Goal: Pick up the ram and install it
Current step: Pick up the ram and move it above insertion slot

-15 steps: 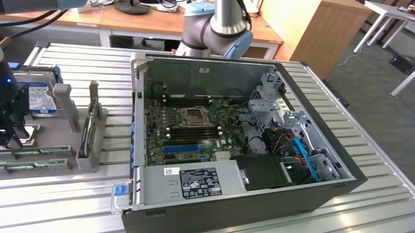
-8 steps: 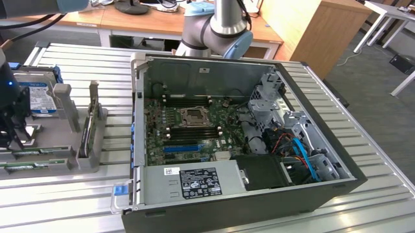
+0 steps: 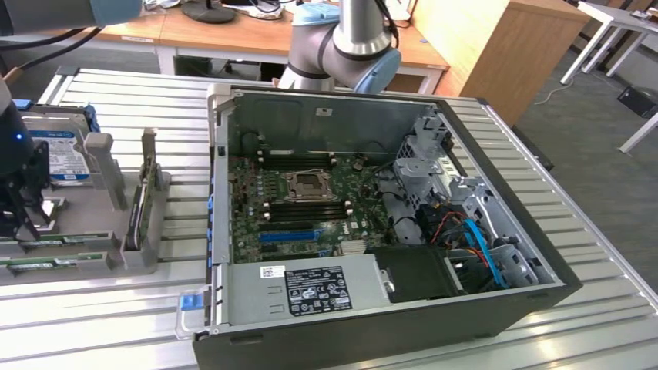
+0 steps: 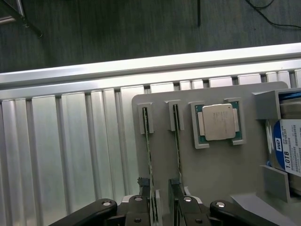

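The gripper (image 4: 160, 184) hangs over the grey holder tray (image 4: 160, 101) with its fingers spread wide and nothing between them. No pick has been made yet.

Two pieces of memory stand on edge in narrow slots on that tray. The outer ram stick (image 4: 147, 141) is toward the tray's edge and the inner ram stick (image 4: 177, 141) is toward its middle. One dark fingertip sits over the near end of each stick. From this angle I cannot tell which stick is being lined up, or whether either finger touches a board.

Also on the tray are a processor chip (image 4: 218, 122) in its own pocket, just beside the inner stick, and a hard drive (image 4: 287, 148) with a blue-and-white label at the tray's far side.

In the exterior view the open computer case (image 3: 535, 254) lies to the tray's right on the same slatted aluminium table (image 3: 113, 324). Its motherboard (image 3: 308, 208) is exposed. The dark memory slots (image 3: 293, 163) flanking the processor socket (image 3: 308, 185) look empty, though they are small and dim there (the blue slot lower on the board is a different connector).

So the job is at its very start. Both sticks are in the tray and none is seated in the board. The grasp, the carry to the case and the seating are all left to do.
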Robot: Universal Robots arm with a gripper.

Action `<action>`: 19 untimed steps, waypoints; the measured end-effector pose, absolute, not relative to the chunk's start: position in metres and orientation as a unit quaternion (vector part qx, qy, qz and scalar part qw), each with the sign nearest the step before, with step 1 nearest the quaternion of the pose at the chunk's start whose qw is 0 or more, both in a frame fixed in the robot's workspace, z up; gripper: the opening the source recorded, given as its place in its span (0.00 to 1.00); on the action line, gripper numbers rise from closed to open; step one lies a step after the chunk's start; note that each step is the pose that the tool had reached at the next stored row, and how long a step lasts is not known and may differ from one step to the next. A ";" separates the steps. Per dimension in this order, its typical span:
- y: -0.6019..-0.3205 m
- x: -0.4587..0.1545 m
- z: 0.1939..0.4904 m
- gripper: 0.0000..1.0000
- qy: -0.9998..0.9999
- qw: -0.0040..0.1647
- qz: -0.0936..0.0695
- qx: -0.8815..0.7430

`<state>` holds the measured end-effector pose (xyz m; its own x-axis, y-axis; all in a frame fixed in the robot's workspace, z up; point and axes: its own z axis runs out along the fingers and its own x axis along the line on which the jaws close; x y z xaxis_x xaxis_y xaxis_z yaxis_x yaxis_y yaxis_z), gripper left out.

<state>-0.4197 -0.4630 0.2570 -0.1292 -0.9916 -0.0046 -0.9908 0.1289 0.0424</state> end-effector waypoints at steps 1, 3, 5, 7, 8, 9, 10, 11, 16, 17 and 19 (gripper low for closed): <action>-0.463 -0.420 0.256 0.30 -0.751 0.012 -0.017 0.660; -0.463 -0.420 0.255 0.30 -0.751 0.012 -0.017 0.660; -0.463 -0.420 0.254 0.30 -0.751 0.012 -0.017 0.660; -0.463 -0.420 0.253 0.30 -0.751 0.012 -0.018 0.660; -0.463 -0.420 0.252 0.30 -0.751 0.012 -0.017 0.660; -0.463 -0.420 0.252 0.30 -0.751 0.012 -0.017 0.660; -0.463 -0.420 0.251 0.30 -0.751 0.012 -0.017 0.660; -0.463 -0.420 0.250 0.30 -0.751 0.012 -0.017 0.660; -0.463 -0.420 0.245 0.30 -0.751 0.012 -0.017 0.660; -0.463 -0.420 0.244 0.30 -0.751 0.012 -0.018 0.660; -0.463 -0.420 0.242 0.30 -0.751 0.012 -0.017 0.660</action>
